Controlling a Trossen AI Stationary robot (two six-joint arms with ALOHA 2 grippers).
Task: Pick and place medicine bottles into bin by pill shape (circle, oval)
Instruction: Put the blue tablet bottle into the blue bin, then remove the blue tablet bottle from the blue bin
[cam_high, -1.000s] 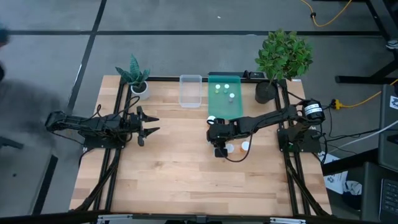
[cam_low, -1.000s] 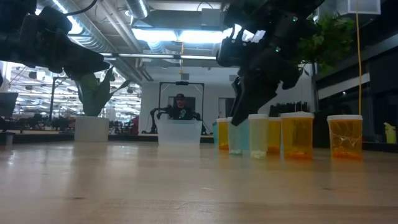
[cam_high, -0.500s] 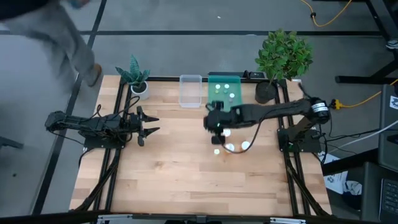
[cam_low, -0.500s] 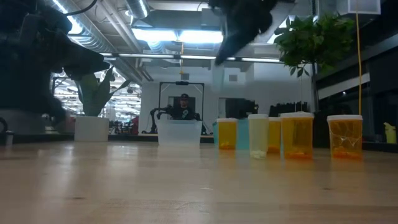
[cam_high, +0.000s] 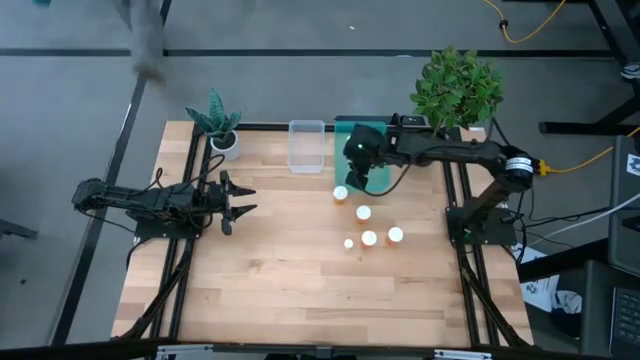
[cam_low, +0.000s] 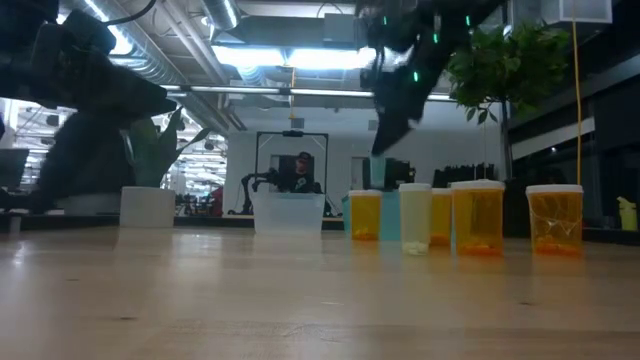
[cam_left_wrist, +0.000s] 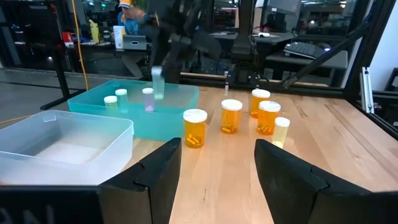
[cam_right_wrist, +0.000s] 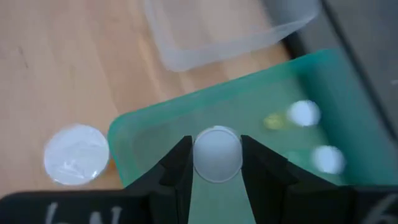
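Two arms on this rig, only one is busy. In the high view the right gripper (cam_high: 362, 160) sits over the teal bin (cam_high: 371, 129), near the bin's edge facing the table centre. Its wrist camera shows the two dark fingers (cam_right_wrist: 179, 163) pinched on a small pale bottle (cam_right_wrist: 217, 154), white cap facing the lens, directly above the teal tray. So it's clamped on that bottle, which hangs in the air over the bin, not touching the floor of it. The left wrist view backs that up: the pale bottle (cam_left_wrist: 158, 83) hangs above the teal bin's wall.

Inside the teal bin there are already small white-capped bottles (cam_left_wrist: 121, 97), at least three, standing toward the back wall. The clear bin (cam_high: 306, 146) is just beside the teal one, at roughly 9 o'clock from it, and I can't see any bottle in it.

Out on the wooden table (cam_high: 280, 270) five more bottles stand upright. One orange bottle (cam_high: 340, 193) is at about 6 o'clock from the teal bin's near-left corner, close to it. The other four cluster (cam_high: 370, 236) further toward 5 o'clock, well apart from the bins.

Left gripper (cam_high: 243, 199) waits out at 9 o'clock on the table, well away from everything, fingers spread apart and holding nothing.

Two potted plants (cam_high: 218, 122) flank the bins at the far edge.
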